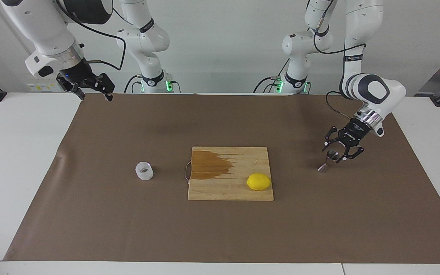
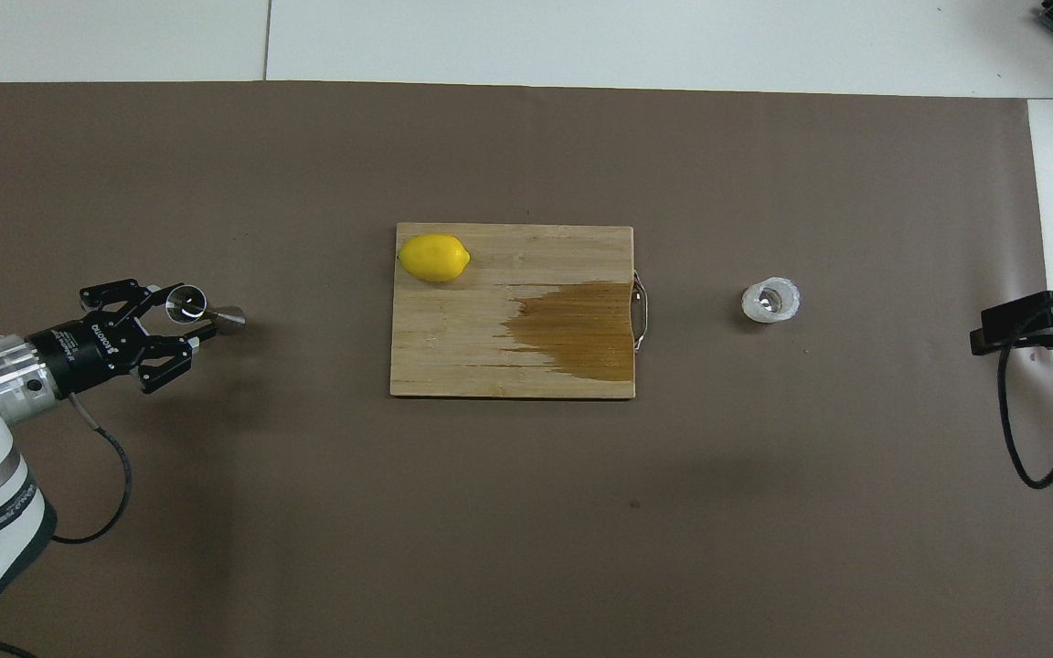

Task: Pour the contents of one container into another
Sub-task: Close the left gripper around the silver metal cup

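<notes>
Standing apparently upright on the mat (image 1: pixel 220 229), toward the left arm's end: jigger (image 1: pixel 330 158), well apart from the cup (image 1: pixel 144 171), which sits toward the right arm's end. Between the two: board (image 1: pixel 239 193), carrying a lemon (image 1: pixel 258 181) at the corner toward the jigger and a dark wet-looking stain (image 1: pixel 208 164) at the handle end toward the cup.

Left gripper (image 1: pixel 336 152) low over the mat, jaws apart and set either side of the jigger's upper cone. Firm contact not confirmed; no lift evident. Right gripper (image 1: pixel 96 95) raised over the mat's edge near its own base, jaws spread wide, holding nothing, waiting.

Step in hand, as judged: securing the jigger. Task at an early stage; no pouring begun.

To do it well:
- Centre the jaws on the cone so both meet it together; otherwise risk of a one-sided push toppling the narrow-footed piece.
- Close gently; smooth steel on a taper, likely to slip upward or twist.
- Keep the mouth level when lifting.
- Check the cup's contents before pouring; not readable from here.

Count: one jigger, one cup, one board, one lemon, one mat, two grippers.
</notes>
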`<state>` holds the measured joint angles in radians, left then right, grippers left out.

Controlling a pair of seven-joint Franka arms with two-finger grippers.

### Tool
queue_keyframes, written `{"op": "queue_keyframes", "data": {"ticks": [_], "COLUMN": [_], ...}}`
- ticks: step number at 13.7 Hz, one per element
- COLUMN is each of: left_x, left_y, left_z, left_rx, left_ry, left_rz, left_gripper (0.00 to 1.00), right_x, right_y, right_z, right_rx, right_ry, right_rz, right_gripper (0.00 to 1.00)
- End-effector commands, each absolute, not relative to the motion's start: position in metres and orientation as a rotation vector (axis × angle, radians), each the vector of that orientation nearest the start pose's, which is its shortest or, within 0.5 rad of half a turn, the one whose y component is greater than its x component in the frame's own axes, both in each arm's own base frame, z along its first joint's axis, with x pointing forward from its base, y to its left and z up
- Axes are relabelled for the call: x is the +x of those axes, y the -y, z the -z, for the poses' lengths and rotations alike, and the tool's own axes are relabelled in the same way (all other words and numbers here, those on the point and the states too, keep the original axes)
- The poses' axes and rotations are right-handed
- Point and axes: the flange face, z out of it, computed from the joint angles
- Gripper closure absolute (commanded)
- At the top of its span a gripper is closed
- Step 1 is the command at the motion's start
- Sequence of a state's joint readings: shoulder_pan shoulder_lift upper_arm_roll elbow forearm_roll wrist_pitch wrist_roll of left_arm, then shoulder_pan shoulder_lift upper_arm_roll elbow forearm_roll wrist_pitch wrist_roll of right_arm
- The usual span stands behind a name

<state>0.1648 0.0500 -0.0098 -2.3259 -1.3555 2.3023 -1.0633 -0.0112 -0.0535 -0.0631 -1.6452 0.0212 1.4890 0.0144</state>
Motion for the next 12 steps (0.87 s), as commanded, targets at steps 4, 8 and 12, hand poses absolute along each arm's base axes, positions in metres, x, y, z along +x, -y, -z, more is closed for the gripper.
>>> {"op": "queue_keyframes", "data": {"ticks": [4, 8, 12], "left_x": [0.5078, 0.5076, 0.5074], "left_y": [-0.0582, -0.0604, -0.0619], "left_z": [-0.3203, -0.3203, -0.3203], "left_rx": [0.979, 0.973, 0.968], "left_ry": [-2.038, -2.043, -2.045], "left_rz": [0.550, 0.544, 0.543], "left_gripper": [0.33, 0.33, 0.39], "right_x": [0.5270, 0.5270, 0.5269], "right_y": [0.0399, 0.0399, 0.0398], "right_z": [-0.6139, -0.6139, -0.6138], "right_rx": [-3.109, -3.109, -3.109], "right_ry": [-0.161, -0.161, -0.161], "right_rz": [-0.167, -0.167, -0.169], "right_gripper": [0.00, 0.00, 0.00]}}
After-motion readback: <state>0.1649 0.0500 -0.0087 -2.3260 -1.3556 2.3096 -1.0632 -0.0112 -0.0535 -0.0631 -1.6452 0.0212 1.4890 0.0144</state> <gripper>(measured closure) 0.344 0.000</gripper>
